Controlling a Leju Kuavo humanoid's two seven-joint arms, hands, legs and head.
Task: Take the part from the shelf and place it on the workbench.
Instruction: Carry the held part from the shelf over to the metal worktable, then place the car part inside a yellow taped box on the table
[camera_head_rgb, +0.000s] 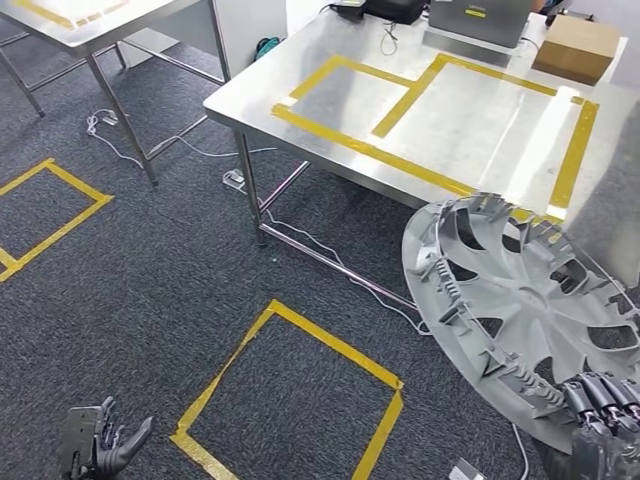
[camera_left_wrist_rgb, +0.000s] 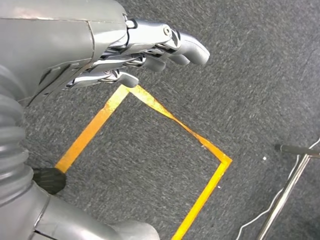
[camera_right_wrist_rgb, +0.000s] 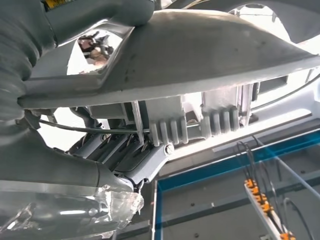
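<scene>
From our head view, our right robot hand (camera_head_rgb: 604, 405) has its fingers hooked over the rim of the wheel cover (camera_head_rgb: 521, 310), a grey plastic hubcap with its ribbed inner face toward us, carried tilted and in the air just short of the bench (camera_head_rgb: 355, 100). The cover's far edge overlaps the near edge of the bench in the picture, close to the yellow tape rectangle (camera_head_rgb: 453, 115) marked on the steel top, but it rests on nothing. A cardboard box (camera_head_rgb: 577, 45) sits beyond that rectangle, at the bench's far side. Our left robot hand (camera_head_rgb: 98, 440) hangs low over the carpet, well away from the bench, near a yellow floor square (camera_head_rgb: 294, 390). In the left wrist view, that left robot hand (camera_left_wrist_rgb: 151, 55) holds nothing; its fingers (camera_left_wrist_rgb: 188, 47) lie slightly curled and close together above the floor square (camera_left_wrist_rgb: 151, 160). In the right wrist view, the right robot hand (camera_right_wrist_rgb: 124, 155) grips the wheel cover (camera_right_wrist_rgb: 207, 50) from beneath, its fingers (camera_right_wrist_rgb: 147, 162) closed on the clipped rim. We judge the picking up done, since the part is in hand and off any shelf; what is left is to bring it over the bench top, lower it inside the taped area and let go.
</scene>
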